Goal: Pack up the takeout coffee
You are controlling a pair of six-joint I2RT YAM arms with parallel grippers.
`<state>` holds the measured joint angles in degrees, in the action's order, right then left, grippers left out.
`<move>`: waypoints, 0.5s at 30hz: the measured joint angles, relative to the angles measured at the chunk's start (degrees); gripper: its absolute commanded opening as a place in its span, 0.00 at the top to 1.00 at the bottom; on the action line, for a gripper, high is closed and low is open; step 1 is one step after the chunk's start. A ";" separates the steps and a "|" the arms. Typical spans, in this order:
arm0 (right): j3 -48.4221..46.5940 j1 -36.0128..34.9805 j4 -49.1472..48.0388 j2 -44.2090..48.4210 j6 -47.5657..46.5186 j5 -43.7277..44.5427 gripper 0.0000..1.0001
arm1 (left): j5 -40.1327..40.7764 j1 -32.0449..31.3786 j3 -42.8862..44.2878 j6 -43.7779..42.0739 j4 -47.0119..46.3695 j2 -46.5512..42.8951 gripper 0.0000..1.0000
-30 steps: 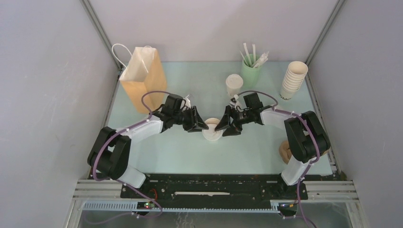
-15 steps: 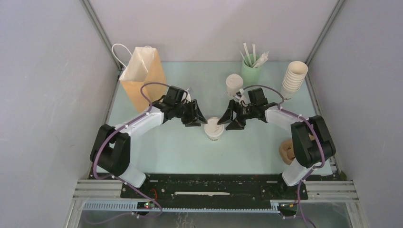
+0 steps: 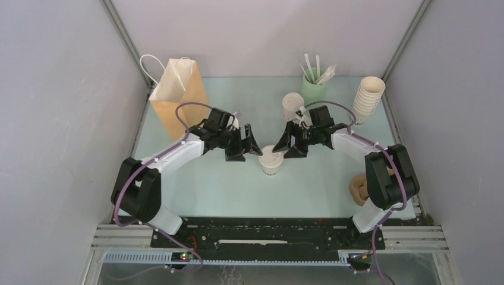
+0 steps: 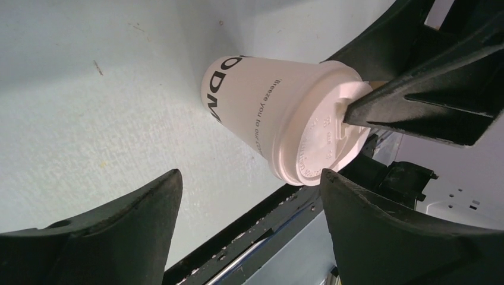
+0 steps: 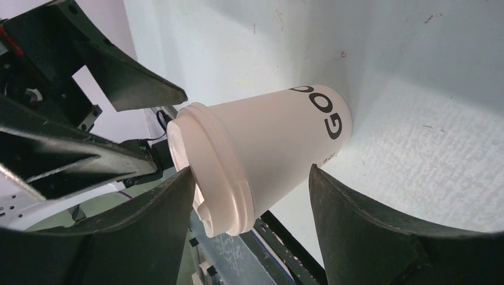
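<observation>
Honestly, left gripper (image 3: pixel 245 154) and right gripper (image 3: pixel 289 152) both hung wide open either side of the lidded cup (image 3: pixel 270 163), probably lining up a grab.

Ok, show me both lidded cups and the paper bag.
near lidded cup (image 3: pixel 270 160), top view, its lid.
far lidded cup (image 3: pixel 292 102), top view, its lid.
brown paper bag (image 3: pixel 178 89), top view, front face.
</observation>
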<state>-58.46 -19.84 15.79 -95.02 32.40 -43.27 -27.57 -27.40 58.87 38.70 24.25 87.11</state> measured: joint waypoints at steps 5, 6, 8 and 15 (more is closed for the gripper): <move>0.00 0.63 0.26 -0.02 0.09 0.76 0.26 | 0.02 -1.86 1.31 -0.28 1.05 0.04 0.14; 0.00 0.70 0.26 -0.02 0.07 0.79 0.26 | 0.00 -2.23 1.62 -0.31 1.29 0.11 0.16; 0.00 0.74 0.26 -0.02 0.07 0.76 0.28 | -0.02 -2.67 2.10 -0.33 1.42 0.37 0.20; 0.00 0.72 -0.22 -0.57 0.11 0.24 0.26 | 0.59 -2.86 2.49 -0.26 1.79 2.34 0.24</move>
<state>-58.46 -19.11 15.57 -95.59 32.51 -43.03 -26.98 -30.26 61.36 38.44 26.04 89.45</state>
